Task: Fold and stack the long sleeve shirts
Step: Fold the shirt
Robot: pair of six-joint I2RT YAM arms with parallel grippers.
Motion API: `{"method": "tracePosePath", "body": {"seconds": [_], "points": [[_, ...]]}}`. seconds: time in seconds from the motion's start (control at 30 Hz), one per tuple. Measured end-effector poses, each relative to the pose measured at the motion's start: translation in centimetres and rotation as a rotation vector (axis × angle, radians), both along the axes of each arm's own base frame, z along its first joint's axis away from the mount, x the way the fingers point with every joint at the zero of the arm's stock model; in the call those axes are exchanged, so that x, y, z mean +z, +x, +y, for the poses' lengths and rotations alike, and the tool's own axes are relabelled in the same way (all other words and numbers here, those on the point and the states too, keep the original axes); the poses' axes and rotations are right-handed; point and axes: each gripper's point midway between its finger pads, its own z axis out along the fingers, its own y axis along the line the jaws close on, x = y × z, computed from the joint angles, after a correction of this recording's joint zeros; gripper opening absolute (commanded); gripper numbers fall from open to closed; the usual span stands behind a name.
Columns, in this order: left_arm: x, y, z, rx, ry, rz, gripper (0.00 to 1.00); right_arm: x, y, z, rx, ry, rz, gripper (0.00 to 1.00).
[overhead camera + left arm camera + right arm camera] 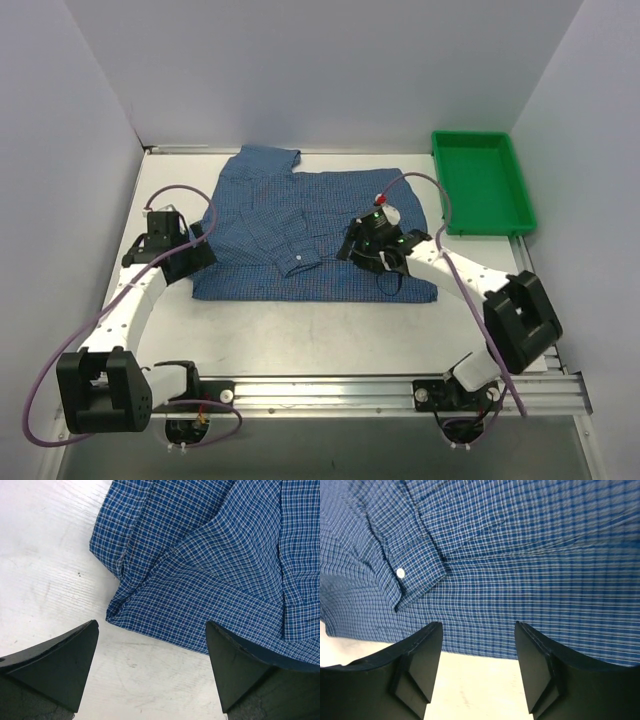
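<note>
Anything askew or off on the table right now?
Nothing spilled or damaged. The shirt is only part-folded: a sleeve cuff lies slanted across its front, and its left edge is bunched near the left end effector.

Bright even light, soft shadows

Cloth button-up shirt (300, 230): blue w/ fine white check throughout; small cuff button (400, 572) white. Rectangular plastic tray (483, 185): solid bright green. Tabletop (300, 335): off-white, faint grain. Left gripper (151, 624) & right gripper (478, 624): matte black. Left arm (125, 310) link: white.
</note>
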Motion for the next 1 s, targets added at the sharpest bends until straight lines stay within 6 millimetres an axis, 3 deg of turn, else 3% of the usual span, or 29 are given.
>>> {"method": "tracePosePath", "body": {"seconds": [0.13,0.3,0.63,1.0], "points": [[0.0,0.1,-0.2,-0.017,0.003,-0.003,0.97,-2.2,0.9,2.2,-0.059,0.04,0.057,0.65],[-0.2,0.2,-0.5,-0.026,-0.008,0.002,0.97,-3.0,2.8,4.4,-0.136,0.104,0.072,0.65],[-0.6,0.1,-0.8,-0.035,-0.03,0.017,0.97,-6.1,3.6,6.3,-0.213,0.164,0.129,0.6],[-0.7,0.1,-0.9,-0.037,-0.038,0.023,0.97,-6.5,4.0,9.4,-0.2,0.259,0.146,0.58]]}}
